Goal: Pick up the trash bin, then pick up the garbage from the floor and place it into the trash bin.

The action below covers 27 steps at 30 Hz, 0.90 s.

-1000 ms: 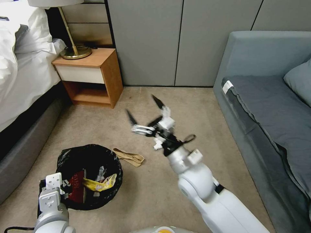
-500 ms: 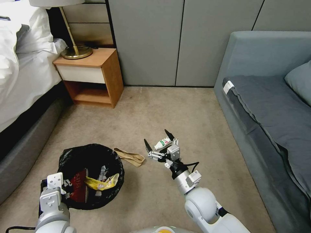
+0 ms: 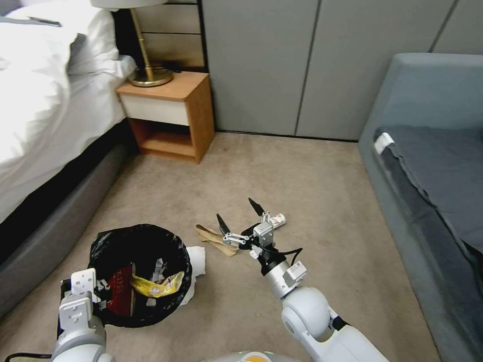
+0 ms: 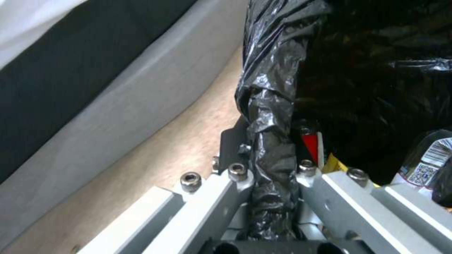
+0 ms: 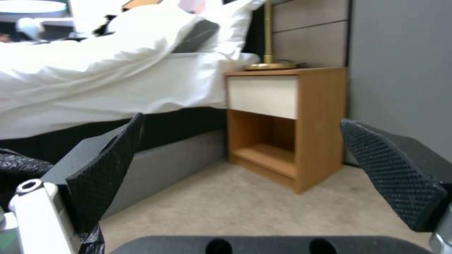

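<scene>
trash bin (image 3: 138, 274), rim clamped in left gripper (image 4: 271, 183), already holds wrappers; right gripper (image 3: 240, 220), jaws spread empty, hovers above floor where bottle (image 3: 275, 220) and brown paper bag (image 3: 215, 239) remain.

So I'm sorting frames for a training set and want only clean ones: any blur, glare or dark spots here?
Head view: sharp, evenly lit, right gripper crisp, straight wall seams lean outward. Left wrist view: soft; trash bin liner shows glare streaks, its inside nearly black. Right wrist view: near fingertips slightly soft, white bedding bright and partly washed out.
</scene>
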Motion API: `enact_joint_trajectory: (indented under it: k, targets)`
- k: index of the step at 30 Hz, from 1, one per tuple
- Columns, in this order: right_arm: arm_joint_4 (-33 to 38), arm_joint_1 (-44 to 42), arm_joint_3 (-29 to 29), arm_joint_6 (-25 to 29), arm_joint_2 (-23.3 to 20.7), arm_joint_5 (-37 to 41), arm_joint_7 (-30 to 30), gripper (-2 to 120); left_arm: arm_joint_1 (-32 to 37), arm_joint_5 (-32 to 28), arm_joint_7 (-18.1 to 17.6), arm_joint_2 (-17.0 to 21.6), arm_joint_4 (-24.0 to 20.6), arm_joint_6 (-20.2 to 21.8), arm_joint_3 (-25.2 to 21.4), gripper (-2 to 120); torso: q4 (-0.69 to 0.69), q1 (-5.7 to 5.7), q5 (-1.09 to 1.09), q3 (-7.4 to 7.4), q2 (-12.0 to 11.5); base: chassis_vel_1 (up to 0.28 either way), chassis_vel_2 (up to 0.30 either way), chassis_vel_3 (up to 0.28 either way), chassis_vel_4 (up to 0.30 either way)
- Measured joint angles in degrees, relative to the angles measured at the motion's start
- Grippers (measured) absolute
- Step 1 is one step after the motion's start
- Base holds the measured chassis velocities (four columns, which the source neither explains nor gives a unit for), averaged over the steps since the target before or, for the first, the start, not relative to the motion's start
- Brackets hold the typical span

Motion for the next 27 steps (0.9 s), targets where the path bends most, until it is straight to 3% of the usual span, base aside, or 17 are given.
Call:
enact_joint_trajectory:
  k: [19, 27]
  targets:
    - [-0.4, 1.4, -0.4, -0.8, -0.5, 0.2, 0.0, 100, -0.1, -0.4, -0.2, 0.0, -0.5, 0.1, -0.5, 1, 0.01, 0.0, 0.0, 0.0, 0.0, 0.126, 0.122, 0.117, 0.121]
    - [-0.8, 3.8, 0.1, -3.0, -0.4, 0.4, 0.9, 100, -0.5, -0.4, -0.2, 0.0, -0.5, -0.1, -0.5, 1, -0.02, 0.0, 0.0, 0.0, 0.0, 0.017, 0.021, 0.024, 0.022]
